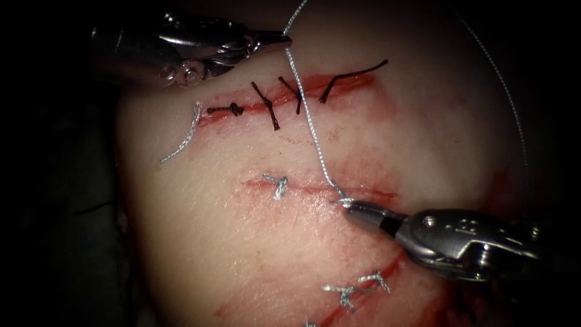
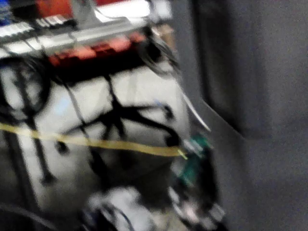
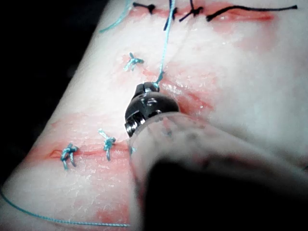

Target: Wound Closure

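Note:
The tissue bears three cuts. On the middle cut a pale thread rises taut from a fresh stitch at the cut's right part. My left tool is above the top cut, its jaws shut on this thread. My right tool comes in from the lower right, jaws shut on the thread right at the stitch. In the right wrist view its tip meets the thread. I cannot tell where the needle lies.
Dark stitches close the top cut. A pale knot sits left on the middle cut, and more knots on the lower one. A loose thread piece lies at the left. Slack thread arcs over the right side.

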### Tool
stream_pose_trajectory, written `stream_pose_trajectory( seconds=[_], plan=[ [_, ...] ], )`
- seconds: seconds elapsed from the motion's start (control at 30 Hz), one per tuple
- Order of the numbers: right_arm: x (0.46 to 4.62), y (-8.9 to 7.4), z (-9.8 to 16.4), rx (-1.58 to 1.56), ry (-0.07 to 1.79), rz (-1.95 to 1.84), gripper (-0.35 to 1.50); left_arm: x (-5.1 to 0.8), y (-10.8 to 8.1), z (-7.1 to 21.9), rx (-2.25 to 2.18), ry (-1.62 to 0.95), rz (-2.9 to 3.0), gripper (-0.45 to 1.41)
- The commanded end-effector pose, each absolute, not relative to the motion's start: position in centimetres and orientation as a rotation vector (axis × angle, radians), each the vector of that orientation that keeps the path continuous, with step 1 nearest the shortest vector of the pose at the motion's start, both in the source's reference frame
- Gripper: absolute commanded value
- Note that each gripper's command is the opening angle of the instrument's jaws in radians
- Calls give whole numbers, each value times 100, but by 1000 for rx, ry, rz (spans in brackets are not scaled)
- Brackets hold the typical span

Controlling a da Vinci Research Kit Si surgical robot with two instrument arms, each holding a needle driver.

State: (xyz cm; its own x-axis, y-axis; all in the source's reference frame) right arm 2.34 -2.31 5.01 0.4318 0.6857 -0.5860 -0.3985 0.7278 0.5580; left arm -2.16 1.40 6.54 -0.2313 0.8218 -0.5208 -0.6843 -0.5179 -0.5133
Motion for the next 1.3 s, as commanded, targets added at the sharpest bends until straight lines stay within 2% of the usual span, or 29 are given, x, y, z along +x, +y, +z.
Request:
stream_pose_trajectory(
  seconds=[0.03, 0.7, 0.9, 1.3],
  plan=[
    [244, -239, 498, 381, 899, 672, -35, -223, 143, 657, -954, -204, 1904, -45],
    [270, -273, 496, 472, 933, 641, -35, -228, 187, 702, -880, 160, 2176, -45],
    [268, -279, 501, 471, 950, 630, -35, -230, 189, 713, -874, 176, 2203, -45],
    [264, -297, 501, 559, 862, 671, -35, -243, 200, 733, -853, 155, 2256, -45]
  ],
)
